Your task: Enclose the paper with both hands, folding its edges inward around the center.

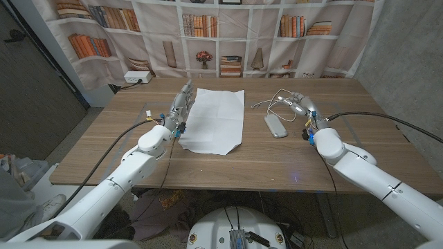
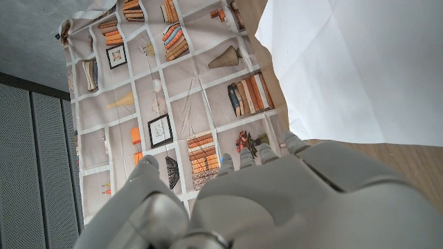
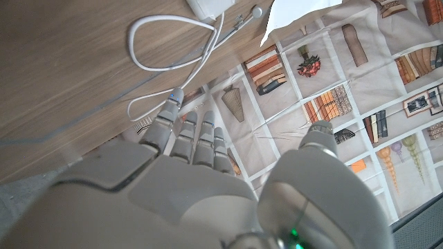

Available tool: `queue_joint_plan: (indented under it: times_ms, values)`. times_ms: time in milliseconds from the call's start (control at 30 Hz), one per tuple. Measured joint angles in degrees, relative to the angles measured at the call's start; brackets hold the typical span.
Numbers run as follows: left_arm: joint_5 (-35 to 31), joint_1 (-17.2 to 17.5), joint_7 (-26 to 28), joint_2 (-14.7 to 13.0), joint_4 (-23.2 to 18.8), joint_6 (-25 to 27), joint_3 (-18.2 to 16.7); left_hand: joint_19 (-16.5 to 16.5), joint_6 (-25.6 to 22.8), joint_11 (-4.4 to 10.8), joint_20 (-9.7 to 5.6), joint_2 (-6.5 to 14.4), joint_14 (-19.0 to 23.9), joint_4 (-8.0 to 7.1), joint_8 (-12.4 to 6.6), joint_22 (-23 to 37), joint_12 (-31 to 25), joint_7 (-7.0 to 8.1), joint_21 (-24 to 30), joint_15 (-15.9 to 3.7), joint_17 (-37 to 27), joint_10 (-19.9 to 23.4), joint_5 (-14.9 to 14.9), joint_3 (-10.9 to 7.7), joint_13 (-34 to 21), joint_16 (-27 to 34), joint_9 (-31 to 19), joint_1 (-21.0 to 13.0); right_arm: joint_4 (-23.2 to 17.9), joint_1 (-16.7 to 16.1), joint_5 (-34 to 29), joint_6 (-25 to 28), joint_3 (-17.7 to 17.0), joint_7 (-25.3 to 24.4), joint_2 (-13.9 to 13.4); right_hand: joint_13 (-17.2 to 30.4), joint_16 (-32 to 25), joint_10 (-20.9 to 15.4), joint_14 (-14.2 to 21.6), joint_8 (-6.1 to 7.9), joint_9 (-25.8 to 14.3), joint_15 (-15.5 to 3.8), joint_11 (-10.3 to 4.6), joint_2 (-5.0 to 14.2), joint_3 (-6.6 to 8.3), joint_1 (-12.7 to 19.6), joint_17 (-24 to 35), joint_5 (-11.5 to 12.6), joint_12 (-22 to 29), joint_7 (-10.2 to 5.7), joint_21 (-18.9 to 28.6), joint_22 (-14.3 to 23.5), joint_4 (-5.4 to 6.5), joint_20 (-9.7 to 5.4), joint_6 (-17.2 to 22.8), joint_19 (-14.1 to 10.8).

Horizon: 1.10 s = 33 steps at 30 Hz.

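Your white creased paper sheet point(image 1: 213, 121) lies unfolded on the wooden table point(image 1: 228, 162); left hand point(image 1: 178, 107) beside it and right hand point(image 1: 303, 107) both empty, fingers extended, folding all ahead.

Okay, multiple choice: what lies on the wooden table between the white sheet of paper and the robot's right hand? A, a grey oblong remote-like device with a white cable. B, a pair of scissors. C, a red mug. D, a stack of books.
A: in the head view a grey oblong remote-like device and a looped white cable lie between the white sheet of paper and the right hand.
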<state>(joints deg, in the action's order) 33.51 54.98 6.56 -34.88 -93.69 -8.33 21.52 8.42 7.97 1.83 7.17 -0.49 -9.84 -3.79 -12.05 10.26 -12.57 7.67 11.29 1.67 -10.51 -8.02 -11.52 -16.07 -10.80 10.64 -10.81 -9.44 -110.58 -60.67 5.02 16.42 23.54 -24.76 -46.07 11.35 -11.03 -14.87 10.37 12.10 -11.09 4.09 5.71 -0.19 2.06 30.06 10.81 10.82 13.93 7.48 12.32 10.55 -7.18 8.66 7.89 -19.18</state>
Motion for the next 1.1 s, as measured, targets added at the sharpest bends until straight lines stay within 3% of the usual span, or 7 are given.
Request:
queue_joint_plan:
  times_ms: [167,367,533,667,733,1000,1100]
  values:
    - [0.3,0.3,0.3,-0.7,-0.9,1.6,-0.2,0.0,-0.1,0.0,0.0,0.0,0.0,-0.01,0.0,0.0,0.0,-0.1,0.0,0.0,0.0,0.0,0.0,0.02,0.0,0.0,0.0,0.0,-2.1,-0.2,-1.7,2.5,1.1,0.0,-0.4,0.0,-0.2,-0.1,0.6,0.0,-0.3,-0.44,0.15,0.0,0.0,0.0,0.0,0.0,0.0,0.0,0.0,0.0,0.0,0.75,0.0,-0.5]
    - [0.3,0.3,0.4,-1.2,-1.4,2.3,-0.2,0.3,-0.1,0.0,-0.29,0.0,0.0,-0.16,0.0,0.0,0.0,-0.1,0.0,-0.01,0.0,0.0,0.0,0.16,0.0,0.0,0.0,0.0,-3.2,-0.2,-4.3,4.8,2.0,-0.2,-0.9,0.3,-1.6,-1.2,6.7,0.0,-0.3,-1.33,0.55,0.83,0.5,0.8,0.3,0.0,0.5,0.27,3.1,0.3,-0.18,-1.82,0.8,-8.6]
    - [0.4,-0.1,0.1,-1.5,-1.5,2.9,0.0,0.3,0.2,0.0,2.82,-0.2,-0.1,-0.41,0.45,0.0,0.2,0.23,0.0,1.96,-0.3,0.0,0.0,0.41,0.0,0.0,0.0,0.2,-4.1,-0.2,-7.0,7.0,3.0,-0.9,-1.4,0.3,-2.2,-2.9,8.9,0.62,-0.3,-3.01,0.17,1.13,0.57,1.1,0.8,0.0,1.1,0.33,3.8,0.5,-0.25,-3.57,2.6,-10.7]
    - [0.4,-0.3,-0.3,-1.7,-1.6,3.4,0.2,0.9,0.3,0.0,2.64,-0.2,-0.1,-0.41,0.45,0.0,0.4,0.31,0.0,1.96,-0.3,0.0,0.0,0.41,0.0,0.0,0.0,0.2,-4.6,-0.3,-9.3,9.4,3.5,-1.4,-1.5,0.3,-2.3,-3.6,10.5,0.88,-0.3,-2.67,0.72,1.12,0.65,1.1,1.1,0.0,1.2,0.31,4.8,0.5,-0.33,-2.71,3.2,-13.6]
    - [0.3,-0.4,-0.4,-1.8,-1.6,3.6,0.4,1.1,0.3,0.01,2.56,-0.1,-0.1,-0.45,0.45,0.0,0.4,0.31,0.0,1.93,-0.3,0.0,0.0,0.45,0.0,0.0,0.0,0.2,-6.0,-0.1,-11.0,11.5,5.0,-1.4,-1.9,0.3,-2.6,-4.1,11.1,0.88,-0.4,-2.29,1.24,0.7,0.38,0.7,1.3,0.0,1.3,0.31,5.1,0.5,-0.06,-3.13,3.2,-14.6]
    - [0.4,-0.4,-1.2,-1.9,-1.6,3.9,0.8,0.7,0.3,-0.09,2.56,0.1,0.1,-0.57,0.45,0.0,0.4,0.31,0.0,1.74,-0.3,-0.5,0.0,0.57,0.0,0.0,0.0,0.5,-7.5,0.6,-15.5,16.6,7.1,-1.0,-2.1,0.3,-2.7,-4.7,12.6,0.88,-0.5,-3.18,1.77,0.28,-0.08,0.3,1.3,0.0,1.6,0.3,5.1,0.5,0.39,-3.96,3.2,-15.4]
    - [0.4,-0.4,-1.4,-2.0,-1.6,4.0,0.9,0.7,0.3,-0.09,2.53,0.1,0.1,-0.56,0.45,0.0,0.4,0.3,0.0,1.74,-0.3,-0.5,0.0,0.89,0.0,0.0,0.0,0.5,-7.8,1.0,-16.6,17.8,7.9,-0.6,-2.1,0.5,-2.7,-5.4,13.2,0.62,-0.5,-4.43,1.17,0.07,-0.11,0.1,1.3,0.0,1.8,0.3,5.1,0.5,0.36,-3.96,3.2,-15.4]
